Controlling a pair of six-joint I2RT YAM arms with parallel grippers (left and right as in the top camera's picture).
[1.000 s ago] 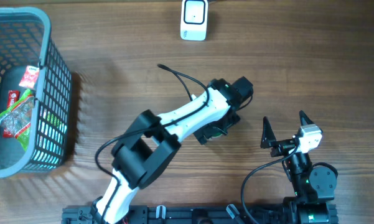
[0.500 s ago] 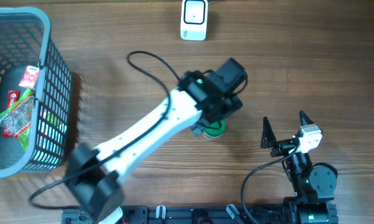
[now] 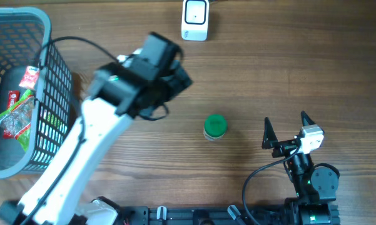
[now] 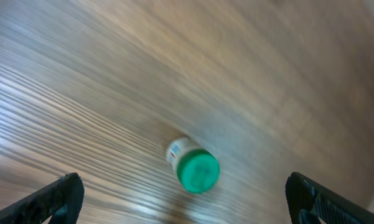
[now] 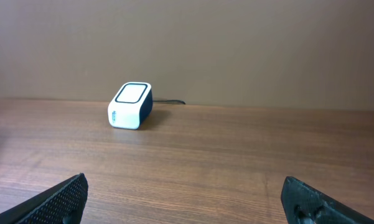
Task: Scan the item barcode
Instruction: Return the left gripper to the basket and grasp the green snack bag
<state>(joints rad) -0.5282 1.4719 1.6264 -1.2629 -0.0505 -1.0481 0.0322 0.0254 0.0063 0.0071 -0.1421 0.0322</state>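
While my left gripper (image 4: 185, 194) hangs above the table with its jaws spread wide and nothing between them, I can see the green-capped bottle (image 3: 214, 127) standing alone on the wood at mid-table, touching neither arm. My left wrist view looks down on it: cap up, white label showing. My right gripper (image 3: 285, 122) sits at the near right, also wide and empty, facing the white scanner (image 3: 194, 20) at the far edge. At the left stands the grey basket (image 3: 50, 37), with snack packets (image 3: 15, 112) inside.
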